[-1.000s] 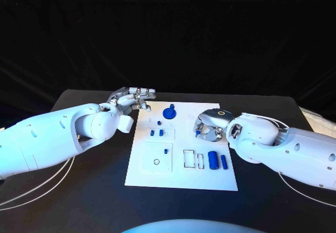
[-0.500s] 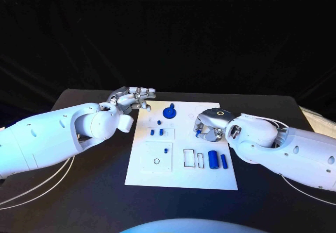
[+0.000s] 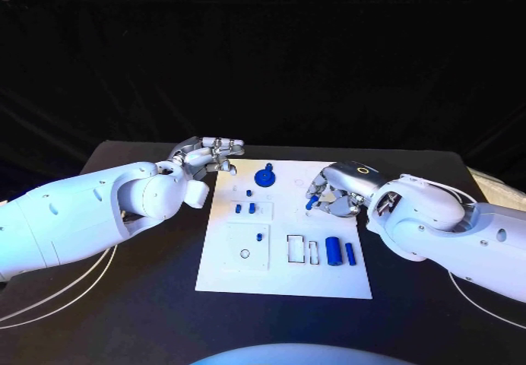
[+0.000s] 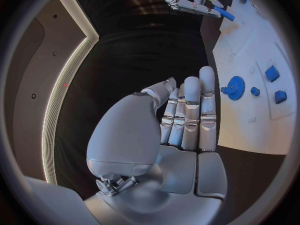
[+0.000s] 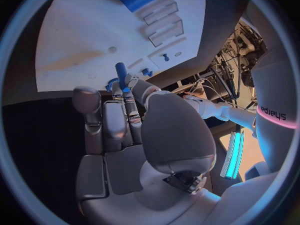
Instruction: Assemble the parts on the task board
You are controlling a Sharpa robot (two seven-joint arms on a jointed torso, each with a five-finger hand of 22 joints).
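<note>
The white task board [image 3: 283, 275] lies mid-table. My right hand [image 3: 339, 193] hovers over its right edge and pinches a slim blue peg [image 3: 312, 202] between thumb and fingers; the right wrist view shows the peg [image 5: 120, 73] sticking out past the fingertips above the board [image 5: 81, 40]. My left hand [image 3: 208, 157] hovers at the board's far left corner, fingers straight and side by side [image 4: 190, 110], holding nothing. A blue gear [image 3: 264, 176] stands near that hand. Four small blue pieces [image 3: 245, 207] sit below the gear. Two blue cylinders [image 3: 340, 251] lie near the board's right edge.
The board has empty rectangular recesses [image 3: 302, 249] beside the cylinders and a square plate with a small ring [image 3: 247, 252] on its left half. Black table [image 3: 131, 304] surrounds the board on all sides. Thin white cables [image 3: 66, 300] trail under my left arm.
My right hand has risen slightly and turned, holding the blue peg. The left hand has stayed where it was.
</note>
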